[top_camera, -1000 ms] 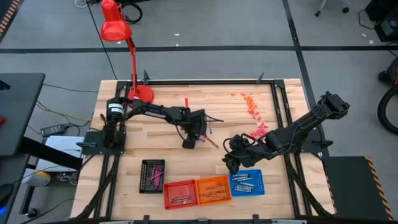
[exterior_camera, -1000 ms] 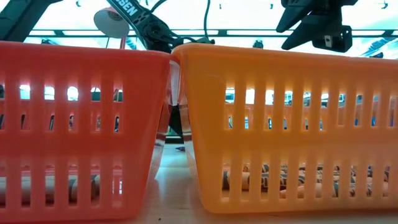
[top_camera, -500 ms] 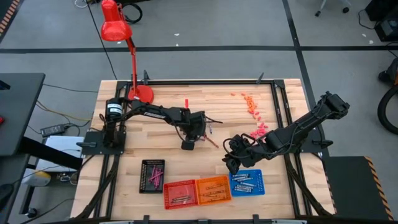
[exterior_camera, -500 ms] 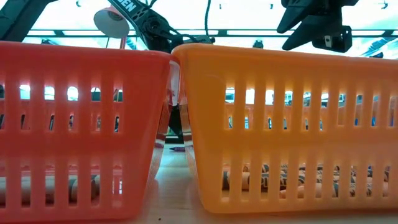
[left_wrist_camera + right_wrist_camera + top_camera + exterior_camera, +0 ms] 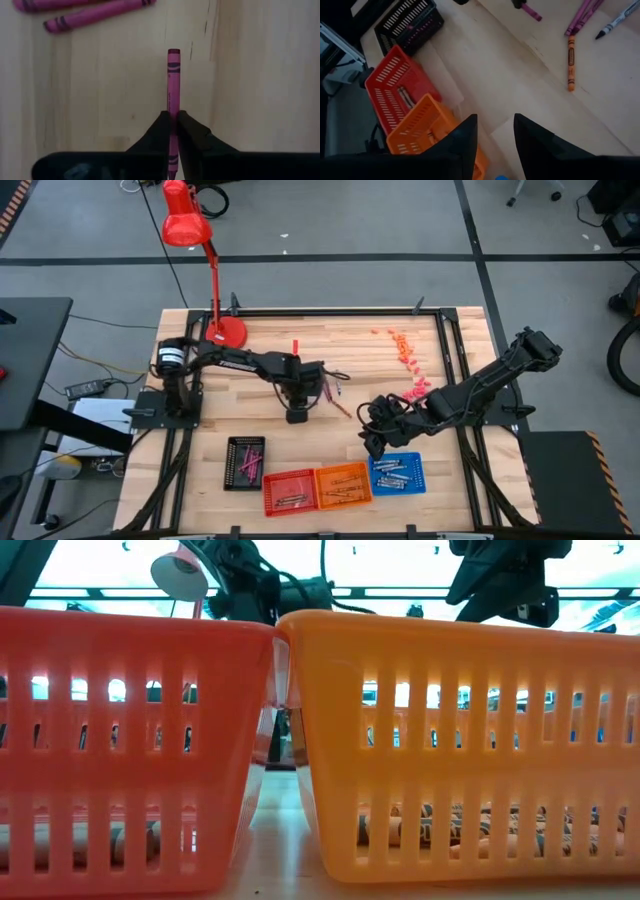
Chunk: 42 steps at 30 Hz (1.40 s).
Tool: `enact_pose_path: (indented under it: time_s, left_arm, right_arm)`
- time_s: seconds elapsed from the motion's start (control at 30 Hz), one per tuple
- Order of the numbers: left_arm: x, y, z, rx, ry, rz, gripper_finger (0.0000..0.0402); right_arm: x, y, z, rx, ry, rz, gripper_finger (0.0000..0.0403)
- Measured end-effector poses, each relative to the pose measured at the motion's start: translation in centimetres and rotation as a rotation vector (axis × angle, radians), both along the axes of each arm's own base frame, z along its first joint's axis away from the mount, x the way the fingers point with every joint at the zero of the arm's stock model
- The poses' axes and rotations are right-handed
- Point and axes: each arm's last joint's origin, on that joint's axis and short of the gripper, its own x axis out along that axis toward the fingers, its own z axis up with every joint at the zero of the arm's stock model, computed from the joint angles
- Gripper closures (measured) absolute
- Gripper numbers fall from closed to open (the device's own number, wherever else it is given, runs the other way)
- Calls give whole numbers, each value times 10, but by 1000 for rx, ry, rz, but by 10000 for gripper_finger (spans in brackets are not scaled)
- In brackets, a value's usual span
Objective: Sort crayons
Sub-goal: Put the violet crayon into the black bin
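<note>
My left gripper (image 5: pixel 171 125) is shut on a magenta crayon (image 5: pixel 173 75) over the middle of the table (image 5: pixel 260 375). In the high view my left gripper (image 5: pixel 297 416) points steeply down. Two more magenta crayons (image 5: pixel 95 12) lie on the wood close by. An orange crayon (image 5: pixel 570 62), other magenta crayons (image 5: pixel 582 15) and a pale one with a dark tip (image 5: pixel 617 20) lie flat between the arms. My right gripper (image 5: pixel 494 132) stands open and holds nothing. It hangs above the table just behind the blue basket (image 5: pixel 398 474). My left gripper pinches the magenta crayon between its two fingertips, around the middle of its shaft (image 5: pixel 172 105). The crayon lies across the fingers, and about half of its length sticks out on each side. The fingers come from above, pointing steeply down. The crayon looks clear of the wood.
Along the near edge stand a black basket (image 5: pixel 245 462), a red one (image 5: pixel 290 492), an orange one (image 5: pixel 343 485) and the blue one, all holding crayons. A red desk lamp (image 5: pixel 200 240) stands at the far left. Small pink-red bits (image 5: pixel 405 350) lie at the far right.
My left gripper has risen and rolled about its own axis, shifting slightly toward the table's left edge. A magenta crayon seen lying on the wood through the gap between the red and orange baskets half a second ago no longer lies there.
</note>
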Motion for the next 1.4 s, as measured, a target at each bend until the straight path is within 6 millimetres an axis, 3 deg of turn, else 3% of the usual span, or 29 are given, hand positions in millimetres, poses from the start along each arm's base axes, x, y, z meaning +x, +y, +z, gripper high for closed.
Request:
enact_pose_path:
  time_s: [0.37, 0.77, 1.07, 1.23, 1.4]
  left_arm:
    - [-27, -18, 47, -27, 14, 19, 375]
    - [-73, -76, 103, -46, -29, -153, 374]
    - [-96, -127, 103, -104, 88, -79, 374]
    - [-110, -155, 102, -24, 97, -59, 374]
    - [-126, -168, 81, -21, 126, -4, 374]
  right_arm:
    - [3, -4, 1, -30, -12, 24, 271]
    - [4, -3, 2, -46, -22, 46, 271]
    - [4, -3, 2, -45, -26, 48, 271]
    - [4, -3, 2, -44, -31, 48, 271]
    - [4, -3, 2, -58, -30, 62, 271]
